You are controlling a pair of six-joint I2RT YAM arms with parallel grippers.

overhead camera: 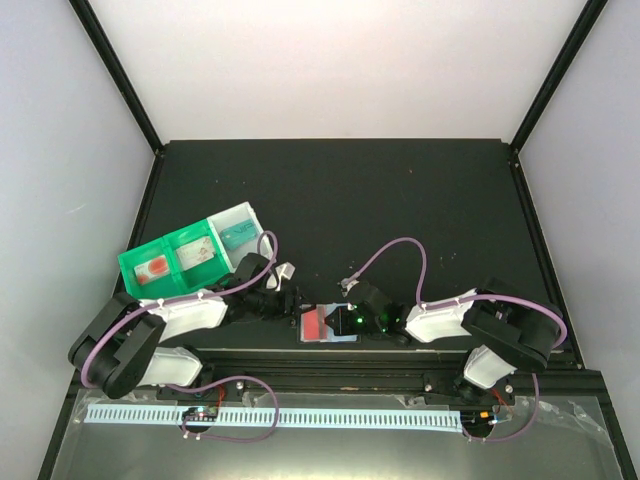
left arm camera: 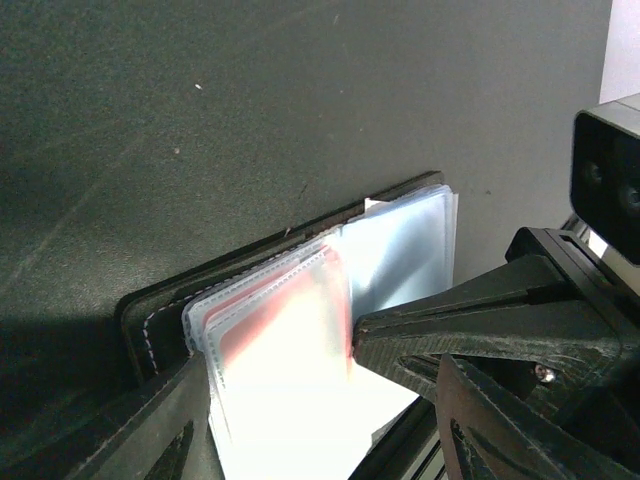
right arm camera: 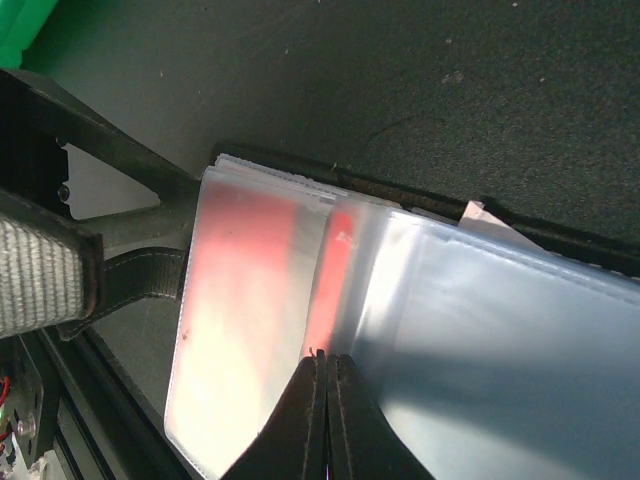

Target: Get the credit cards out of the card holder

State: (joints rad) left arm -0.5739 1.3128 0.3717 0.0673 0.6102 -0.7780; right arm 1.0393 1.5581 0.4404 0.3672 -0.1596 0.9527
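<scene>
Top external view hides much: dark fingers melt into the dark table [overhead camera: 400,200], and the right gripper [overhead camera: 342,322] covers part of the open card holder [overhead camera: 322,326]. Its jaws are together at a clear sleeve's [right arm camera: 480,340] edge; whether they pinch it, I cannot tell. The left gripper [left arm camera: 277,358] has its jaws apart, both fingers at the outer left edge of the red card's sleeve; pressing or not is unclear. Glare blurs the card's print. The holder lies at the near table edge, with open room beyond it. A green tray [overhead camera: 150,255] stands to the left.
</scene>
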